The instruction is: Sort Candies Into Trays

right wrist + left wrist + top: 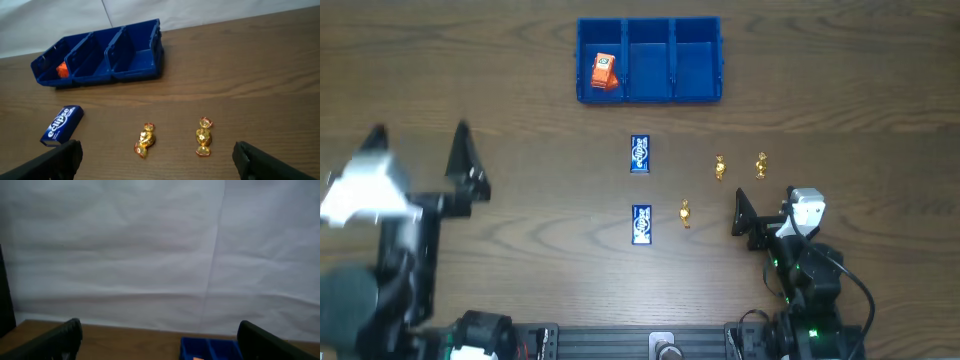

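Both grippers hold empty, wide-spread jaws over the wooden table [520, 200]; two candies lie in the tray.

The blue tray [649, 97], with three compartments, sits at the far middle, two orange candies [604, 70] in its left compartment. Nearer, in the middle, lie the far blue pack [640, 154] and the near blue pack [641, 224]. Right of them lie the left gold candy [720, 167], the right gold candy [761, 165] and, just beside the near blue pack, the nearer gold candy [685, 213]. The right gripper [765, 205] sits just on the near side of the first two. The left gripper [420, 135] is raised at the left, well apart from all candies.
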Robot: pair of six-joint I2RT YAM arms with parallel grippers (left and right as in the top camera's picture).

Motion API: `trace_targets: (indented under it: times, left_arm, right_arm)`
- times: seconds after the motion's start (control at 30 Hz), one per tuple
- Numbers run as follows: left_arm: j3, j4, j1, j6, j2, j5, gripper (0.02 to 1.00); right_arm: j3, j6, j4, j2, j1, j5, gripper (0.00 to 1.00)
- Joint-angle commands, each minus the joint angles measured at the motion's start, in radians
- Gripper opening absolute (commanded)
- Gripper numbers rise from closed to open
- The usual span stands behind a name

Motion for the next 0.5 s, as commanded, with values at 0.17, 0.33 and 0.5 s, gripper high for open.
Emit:
trace_targets:
  times: [0.17,0.33,0.5]
  left_arm:
    - [-0.413,0.049,0.092,0.014,-0.342,0.079,0.998]
    - [-0.629,0.211,0.121,0.014,-0.438,0.173,0.998]
    - [-0.773,0.357,0.130,0.010,-0.438,0.227,0.996]
  right_arm:
    - [0.000,0.007,-0.007,-0.003,0.006,-0.005,0.998]
    - [0.000,0.007,-0.007,-0.003,0.006,-0.005,0.998]
    - [0.000,0.007,-0.007,-0.003,0.006,-0.005,0.998]
